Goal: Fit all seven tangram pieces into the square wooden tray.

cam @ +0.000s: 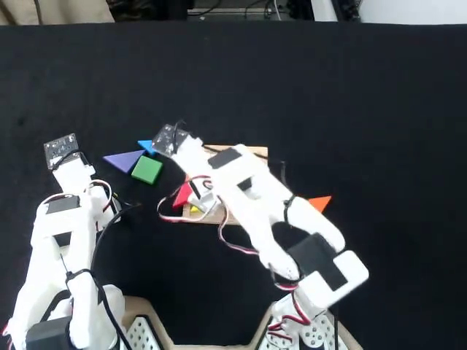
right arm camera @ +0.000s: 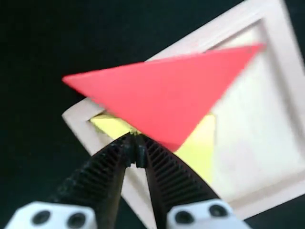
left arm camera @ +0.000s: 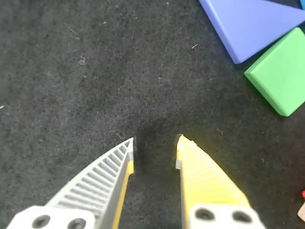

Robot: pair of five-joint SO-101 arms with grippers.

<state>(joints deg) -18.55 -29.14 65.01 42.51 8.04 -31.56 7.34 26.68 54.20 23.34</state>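
Note:
The square wooden tray (cam: 252, 152) lies mid-table under my right arm, with a yellow piece (cam: 195, 210) inside it. My right gripper (right arm camera: 137, 143) is shut on nothing at the edge of a red triangle (right arm camera: 162, 95), which lies over the tray's rim (right arm camera: 288, 81) and the yellow piece (right arm camera: 200, 148). The red triangle (cam: 182, 195) shows at the tray's left corner. My left gripper (left arm camera: 155, 141) is open over bare cloth with nothing between its fingers. A blue triangle (left arm camera: 252, 24) and a green square (left arm camera: 281, 71) lie just ahead of it.
The blue triangle (cam: 122, 159), a small light-blue piece (cam: 148, 146) and the green square (cam: 147, 169) sit left of the tray. An orange triangle (cam: 319, 203) lies to its right. Black cloth covers the table (cam: 350, 95).

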